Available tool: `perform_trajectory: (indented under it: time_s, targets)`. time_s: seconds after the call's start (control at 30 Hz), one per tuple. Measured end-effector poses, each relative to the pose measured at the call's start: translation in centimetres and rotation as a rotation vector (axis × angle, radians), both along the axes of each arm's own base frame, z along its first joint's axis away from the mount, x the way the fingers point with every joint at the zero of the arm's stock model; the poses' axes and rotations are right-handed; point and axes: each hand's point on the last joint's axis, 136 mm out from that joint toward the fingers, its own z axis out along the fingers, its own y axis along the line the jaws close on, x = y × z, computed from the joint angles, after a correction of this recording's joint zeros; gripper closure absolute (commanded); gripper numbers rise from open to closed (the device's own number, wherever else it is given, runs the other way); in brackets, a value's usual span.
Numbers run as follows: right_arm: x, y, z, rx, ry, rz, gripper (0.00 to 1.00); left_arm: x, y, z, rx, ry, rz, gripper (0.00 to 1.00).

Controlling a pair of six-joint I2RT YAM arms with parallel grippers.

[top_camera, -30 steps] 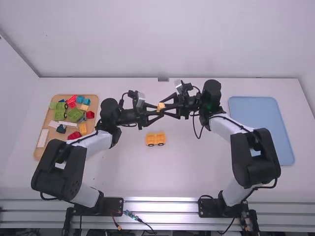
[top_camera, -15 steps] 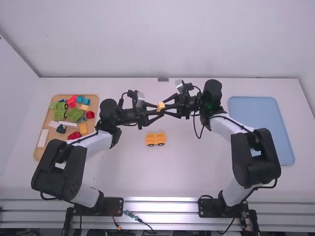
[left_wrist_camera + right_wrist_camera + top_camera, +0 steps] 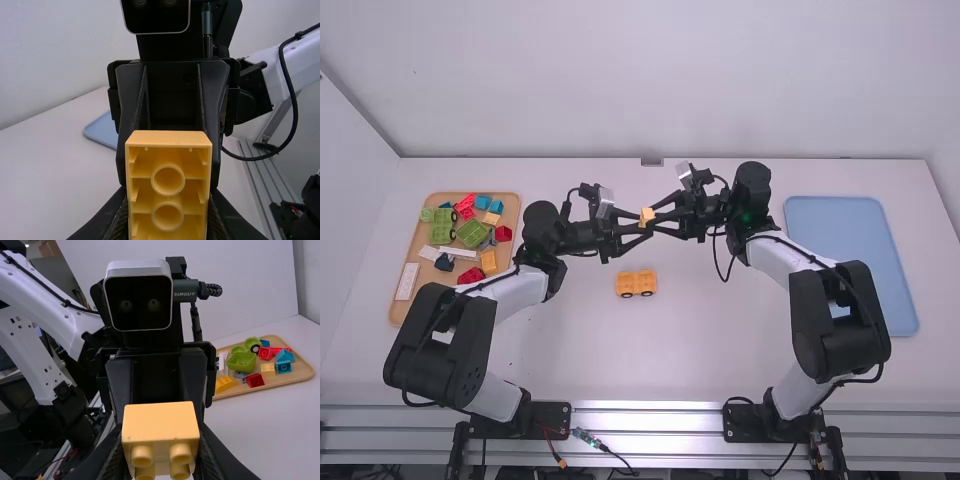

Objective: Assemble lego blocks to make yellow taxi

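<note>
pincer at left (image 3: 643, 224) and pincer at right (image 3: 654, 217), parted block-wide, both grip one yellow block (image 3: 647, 215).

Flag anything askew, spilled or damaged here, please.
Nothing stands out; no damage or spill is visible. The left gripper and right gripper hold the same yellow block in midair, perhaps a handover. The wheeled yellow piece sits on the table, and the loose blocks lie within their tray.
</note>
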Motion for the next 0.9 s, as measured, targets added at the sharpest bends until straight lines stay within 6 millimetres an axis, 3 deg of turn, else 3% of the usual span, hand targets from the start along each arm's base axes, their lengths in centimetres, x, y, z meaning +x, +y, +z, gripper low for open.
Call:
perform_trajectory:
  time_s: [0.1, 0.2, 0.3, 0.33, 0.37, 0.4, 0.53, 0.7, 0.83, 0.9]
  targets:
    - [0.0, 0.0, 0.0, 0.000, -0.001, 0.000, 1.00, 0.0, 0.0, 0.0, 0.000, 0.000, 0.000, 0.81]
    - [0.0, 0.0, 0.0, 0.000, -0.001, 0.000, 1.00, 0.0, 0.0, 0.0, 0.002, -0.006, 0.000, 0.55]
    - [-0.3, 0.0, 0.0, 0.000, 0.001, 0.015, 1.00, 0.1, 0.0, -0.3, 0.010, -0.005, 0.008, 0.49]
    - [-0.4, 0.1, 0.0, 0.000, 0.003, 0.021, 1.00, 0.2, 0.0, -0.3, 0.014, -0.012, 0.010, 0.36]
    - [-0.5, 0.1, 0.0, 0.000, 0.003, 0.026, 1.00, 0.3, 0.1, -0.4, 0.015, -0.009, 0.016, 0.11]
    - [-0.6, 0.2, 0.0, 0.000, 0.003, 0.034, 1.00, 0.4, 0.1, -0.5, 0.017, -0.005, 0.022, 0.01]
    - [-0.7, 0.2, 0.0, 0.000, 0.004, 0.039, 1.00, 0.7, 0.2, -0.8, 0.020, 0.011, 0.040, 0.01]
    - [0.5, -0.6, 0.2, 0.000, 0.012, -0.021, 1.00, 0.6, 0.3, -1.0, 0.024, 0.025, 0.035, 0.01]
    - [2.3, -2.2, 0.4, 0.001, 0.029, -0.107, 1.00, 0.3, 0.8, -1.1, 0.022, 0.041, 0.005, 0.01]
    - [4.1, -4.0, 0.4, 0.000, 0.066, -0.190, 1.00, 0.5, 2.1, -1.5, 0.025, 0.088, -0.001, 0.01]
